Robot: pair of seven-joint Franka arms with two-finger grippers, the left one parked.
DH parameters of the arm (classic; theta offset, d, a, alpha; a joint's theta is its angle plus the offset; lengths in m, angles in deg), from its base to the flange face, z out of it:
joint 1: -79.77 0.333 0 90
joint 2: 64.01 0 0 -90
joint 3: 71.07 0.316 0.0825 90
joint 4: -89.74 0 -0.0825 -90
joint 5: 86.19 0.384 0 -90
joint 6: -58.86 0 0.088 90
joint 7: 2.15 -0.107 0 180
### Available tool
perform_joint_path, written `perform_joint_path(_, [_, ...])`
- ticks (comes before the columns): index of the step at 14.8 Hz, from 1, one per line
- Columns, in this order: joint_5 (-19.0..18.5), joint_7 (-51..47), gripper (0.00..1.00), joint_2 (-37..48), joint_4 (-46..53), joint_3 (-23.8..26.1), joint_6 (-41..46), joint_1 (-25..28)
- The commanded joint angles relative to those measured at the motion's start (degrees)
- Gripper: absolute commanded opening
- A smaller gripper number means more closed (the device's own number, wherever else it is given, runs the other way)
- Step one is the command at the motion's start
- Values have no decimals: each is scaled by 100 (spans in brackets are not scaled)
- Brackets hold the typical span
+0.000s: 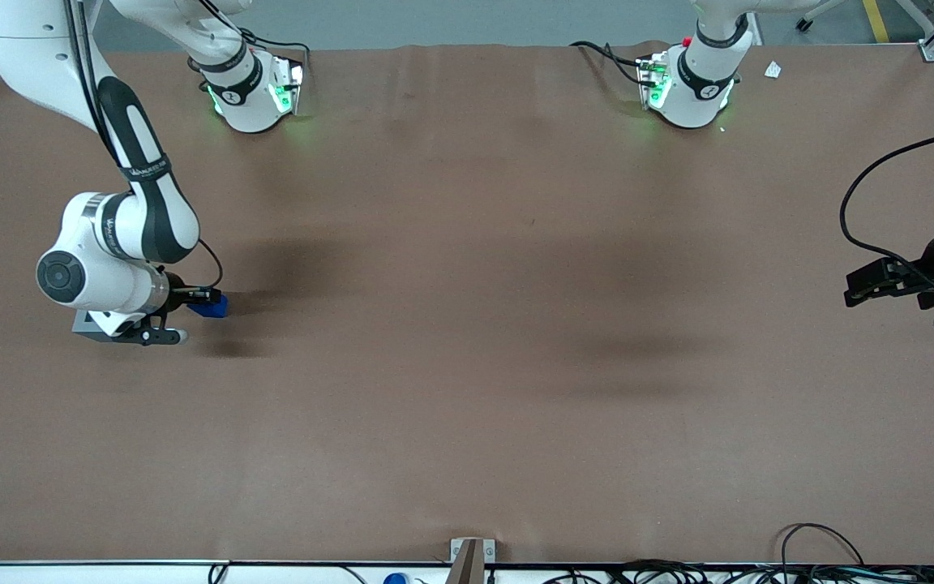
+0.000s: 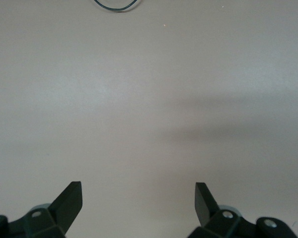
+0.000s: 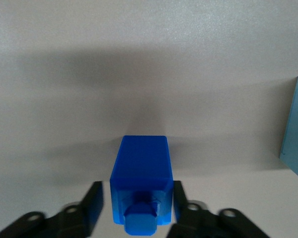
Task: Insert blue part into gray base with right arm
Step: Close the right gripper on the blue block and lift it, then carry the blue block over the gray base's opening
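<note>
The blue part (image 1: 212, 307) stands upright on the brown table near the working arm's end. My right gripper (image 1: 194, 298) is low over it, and in the right wrist view the gripper (image 3: 137, 197) straddles the blue part (image 3: 140, 168). The part's narrow stepped end points toward the wrist. One finger (image 3: 93, 203) stands a thin gap off the block, and the other finger (image 3: 181, 201) is at its side. The jaws are open. The gray base (image 1: 86, 324) stands beside the wrist, mostly hidden under it. Its edge shows as a pale block (image 3: 295, 126).
The brown table cover (image 1: 467, 324) stretches wide toward the parked arm's end. Both arm bases (image 1: 252, 89) stand at the table's edge farthest from the front camera. Cables (image 1: 824, 551) lie along the edge nearest that camera.
</note>
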Motion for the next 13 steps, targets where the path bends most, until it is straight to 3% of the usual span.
perform_joint_path(1, [34, 104, 28, 27, 25, -12, -14, 8])
perform_joint_path(4, [25, 219, 10, 45, 288, -29, 265, -53])
perform_joint_path(9, [25, 841, 9, 36, 1737, -38, 1944, -684])
perform_joint_path(13, [-62, 1185, 9, 36, 2073, -47, 2096, -1221])
